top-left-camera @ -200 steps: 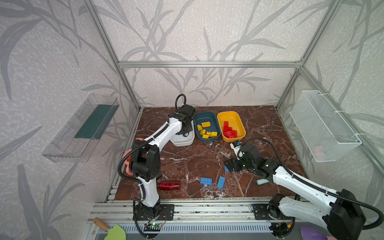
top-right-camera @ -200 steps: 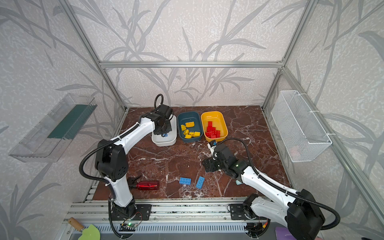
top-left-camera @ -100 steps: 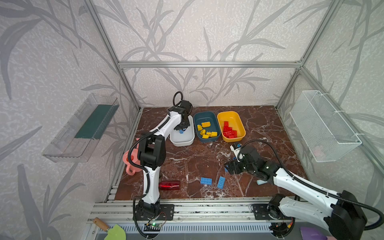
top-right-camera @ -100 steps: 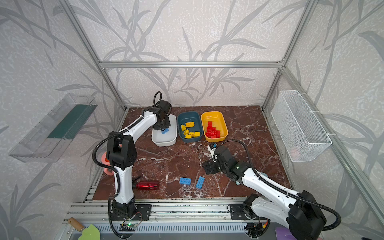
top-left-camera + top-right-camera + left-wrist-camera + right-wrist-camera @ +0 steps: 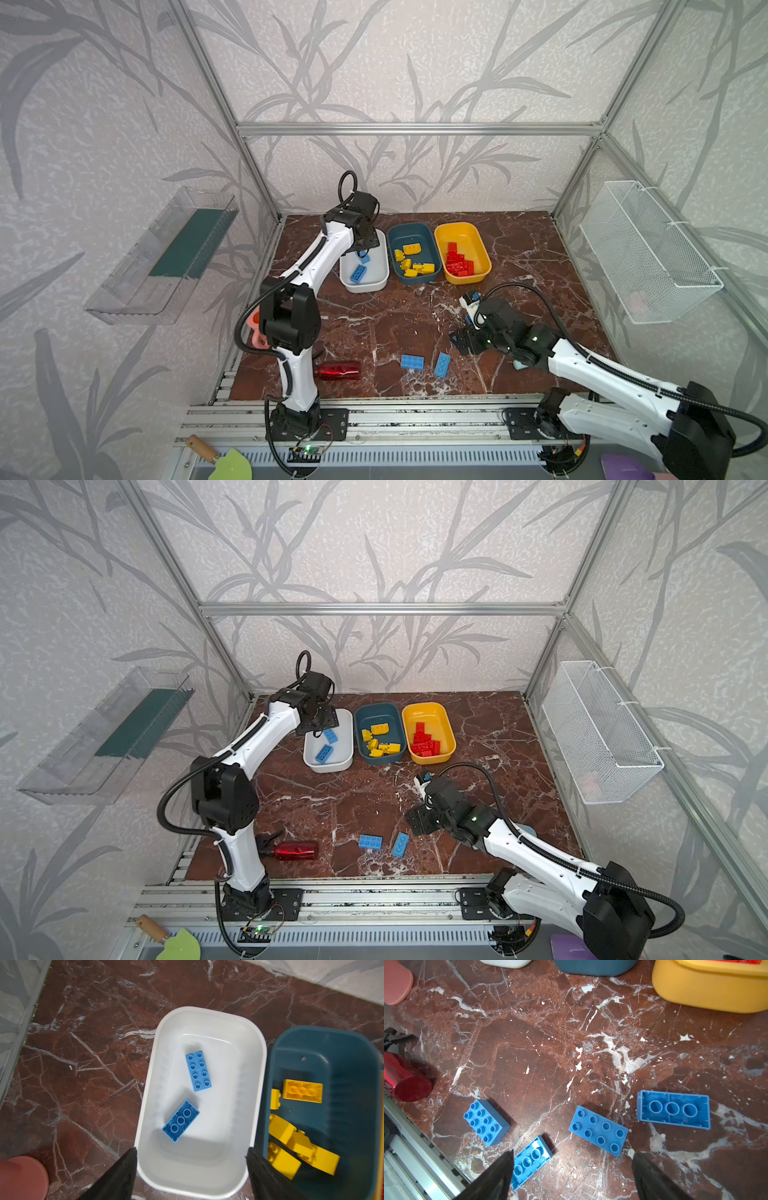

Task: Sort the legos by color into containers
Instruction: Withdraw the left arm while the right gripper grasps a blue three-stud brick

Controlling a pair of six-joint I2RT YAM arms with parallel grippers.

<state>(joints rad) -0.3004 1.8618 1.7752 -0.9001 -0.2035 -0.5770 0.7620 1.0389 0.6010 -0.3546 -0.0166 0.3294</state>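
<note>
Overall, red-brown tabletop (image 5: 540,257), loose blue legos (image 5: 412,362), leaf-patterned walls (image 5: 415,62), basket (image 5: 648,253) contents unclear.

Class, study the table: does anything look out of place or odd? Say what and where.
Yellow bricks lie in the dark blue tub and red bricks in the yellow tub, so brick and tub colours mismatch. A red bottle lies on its side near the front edge.
</note>
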